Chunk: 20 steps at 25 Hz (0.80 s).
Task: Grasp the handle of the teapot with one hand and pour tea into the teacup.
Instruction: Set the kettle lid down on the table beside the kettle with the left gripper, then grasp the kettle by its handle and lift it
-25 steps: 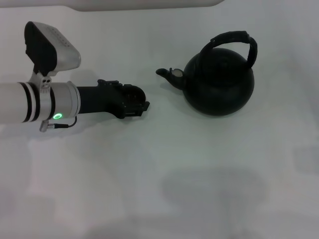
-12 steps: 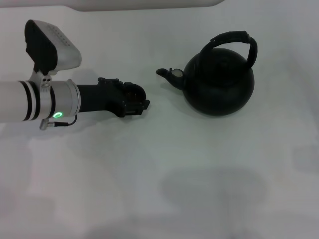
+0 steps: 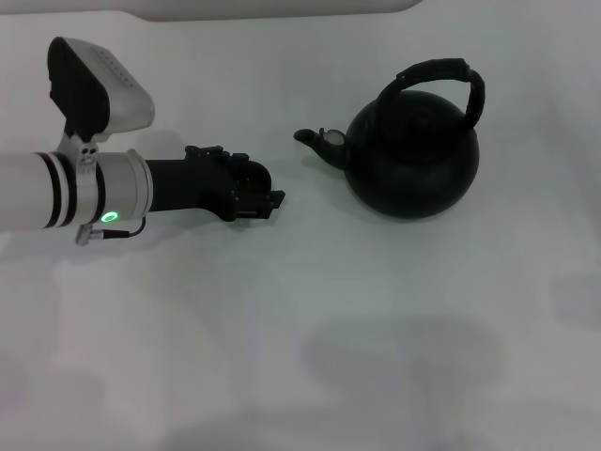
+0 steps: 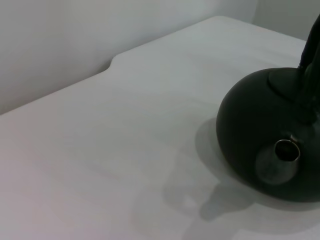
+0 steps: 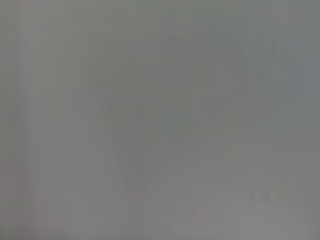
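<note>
left gripper (image 3: 268, 195) stayed in place near teapot (image 3: 413, 160), opening slightly

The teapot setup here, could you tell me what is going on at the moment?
The left gripper is reaching across the white table toward the black teapot, with a gap between it and the spout. Nothing holds the handle, and the teapot stands upright. A small dark teacup is visible at the left gripper, and the right arm is out of view.

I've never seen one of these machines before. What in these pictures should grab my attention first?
Probably the big round black teapot, standing on the white table to the right of centre, its arched handle rising over it and its short spout pointing left. Facing that spout from the left is the robot's left arm, ending in a dark left pincer, apart from the pot. A small dark teacup shows at the pincer.
</note>
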Tool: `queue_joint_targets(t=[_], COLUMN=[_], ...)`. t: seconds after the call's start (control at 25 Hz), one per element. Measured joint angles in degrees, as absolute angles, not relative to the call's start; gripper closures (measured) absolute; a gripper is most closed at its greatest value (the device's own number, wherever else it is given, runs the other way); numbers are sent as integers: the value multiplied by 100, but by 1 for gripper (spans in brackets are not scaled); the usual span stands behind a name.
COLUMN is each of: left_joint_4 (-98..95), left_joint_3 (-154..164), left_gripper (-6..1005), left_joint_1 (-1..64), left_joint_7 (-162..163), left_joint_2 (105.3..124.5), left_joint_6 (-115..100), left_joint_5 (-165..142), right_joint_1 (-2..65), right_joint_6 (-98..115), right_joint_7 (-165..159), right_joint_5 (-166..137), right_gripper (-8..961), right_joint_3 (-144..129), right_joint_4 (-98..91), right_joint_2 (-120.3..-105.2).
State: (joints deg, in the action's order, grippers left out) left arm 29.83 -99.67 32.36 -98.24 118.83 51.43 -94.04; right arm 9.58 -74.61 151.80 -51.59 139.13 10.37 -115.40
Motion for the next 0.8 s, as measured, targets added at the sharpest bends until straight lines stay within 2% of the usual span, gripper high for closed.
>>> queue_joint_targets(t=[0.24,0.4,0.8], left_joint_4=[2997,3202,4786], left_joint_3=[-9966,-9966,-10005], left_gripper=[168,169,169], left_joint_1=[3221,3128,1978], left_joint_7=[-9828,-9846,-10212], left_joint_2=[11883,11883,11891], left_joint_6=[5141,5189,5665], left_joint_5=[-9385,-9382,-8837], right_joint_1=[948,936,900], right_joint_6=[-7450,-7440,-7432], right_joint_7=[15187,15187,15187], right_joint_5=[-5159,-5159,-5159], right_gripper=[230,230,229], right_joint_3=[13913,13913,13913], right_joint_4=[1037,1037,1058], right_joint_2=[-11540,-11539,-11530])
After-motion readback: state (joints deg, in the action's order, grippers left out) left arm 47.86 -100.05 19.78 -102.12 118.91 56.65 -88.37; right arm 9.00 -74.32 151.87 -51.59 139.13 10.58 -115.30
